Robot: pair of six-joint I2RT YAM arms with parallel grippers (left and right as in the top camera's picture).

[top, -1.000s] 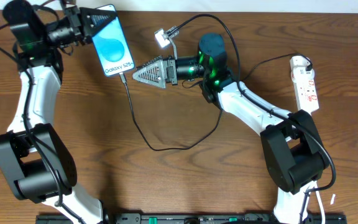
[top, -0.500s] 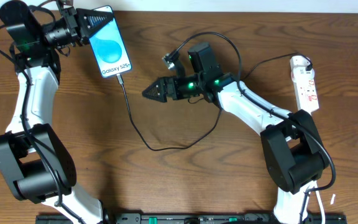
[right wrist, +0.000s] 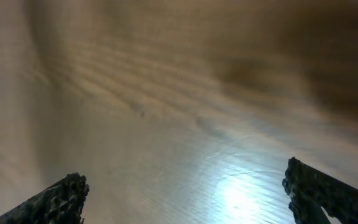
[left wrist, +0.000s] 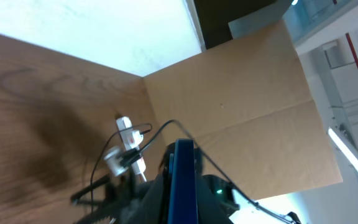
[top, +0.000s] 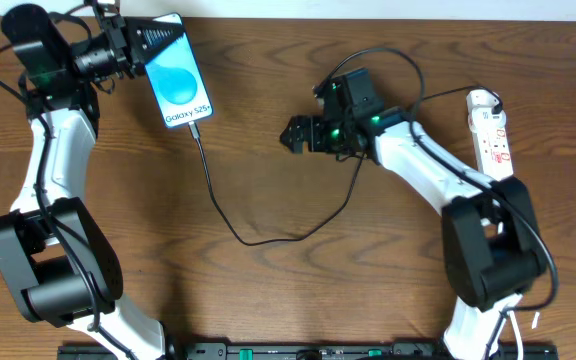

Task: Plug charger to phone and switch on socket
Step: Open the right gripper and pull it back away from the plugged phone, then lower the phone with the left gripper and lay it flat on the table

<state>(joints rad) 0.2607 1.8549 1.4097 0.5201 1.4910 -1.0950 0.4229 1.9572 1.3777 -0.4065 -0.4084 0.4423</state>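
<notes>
- L gripper (top: 165,37): 11 o'clock high above the table (top: 298,290), clamped on the phone's top end. We judge the grip is there to brace the handset vs. any tug from the cable.
- Phone (top: 180,72): 11 o'clock, screen up & lit, bottom edge facing 5 o'clock. In the left wrist view we see it edge-on, pinched in the gripper.
- Charger (top: 218,205): black cable. Its plug tip (top: 197,126) meets the phone's bottom edge and looks seated to us. The slack loops down toward 6 o'clock, then climbs to approx. 1 o'clock by the R arm.
- R gripper (top: 290,133): just off centre toward 1 o'clock, jaws spread wide and holding nothing. In the right wrist view, only bare wood shows betw. its fingers (right wrist: 61,199).
- Socket (top: 492,135): white strip at the 3 o'clock edge, well apart from both grippers. Switch state is too small to read. We judge switching it on is the step left, prob. for the free R arm.
</notes>
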